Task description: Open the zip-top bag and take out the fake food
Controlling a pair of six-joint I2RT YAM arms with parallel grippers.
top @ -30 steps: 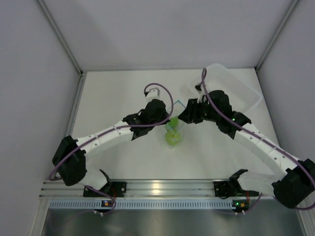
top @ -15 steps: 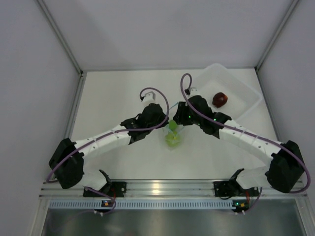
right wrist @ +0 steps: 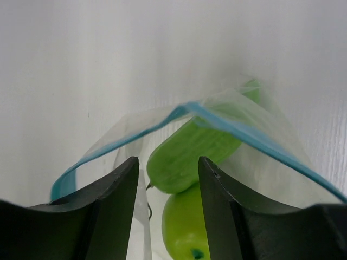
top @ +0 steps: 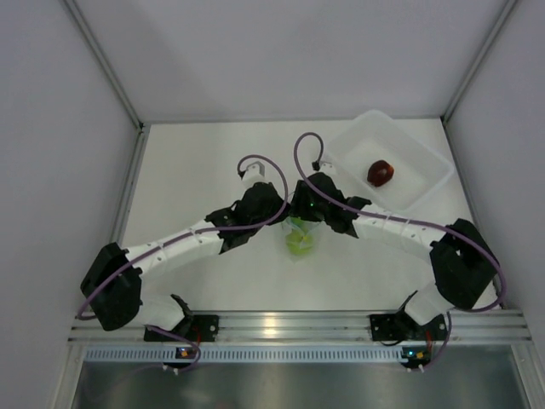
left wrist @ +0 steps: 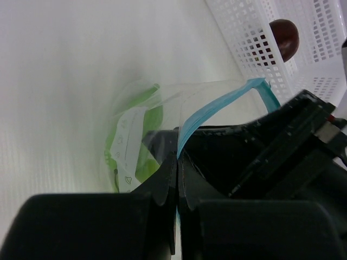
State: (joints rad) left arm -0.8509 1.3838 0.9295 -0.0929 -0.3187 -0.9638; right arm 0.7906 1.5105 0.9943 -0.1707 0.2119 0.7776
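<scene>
The clear zip-top bag (top: 300, 236) with a blue zipper strip (left wrist: 217, 105) lies at mid-table, its mouth held open. My left gripper (left wrist: 178, 162) is shut on the bag's zipper edge. My right gripper (right wrist: 168, 173) is open, its fingers reaching into the bag's mouth on either side of the elongated green fruit (right wrist: 187, 149), which rests on the yellow-green apple (right wrist: 190, 227). Both show as green shapes in the top view (top: 298, 241). The dark red-brown fruit (top: 380, 172) lies in the white tray (top: 417, 149), also seen in the left wrist view (left wrist: 284, 39).
The white perforated tray stands at the back right, close to the right arm. White enclosure walls surround the table on the left, back and right. A metal rail (top: 281, 328) runs along the near edge.
My right gripper moved down and slightly left into the bag's mouth. My left gripper kept its hold on the bag.
</scene>
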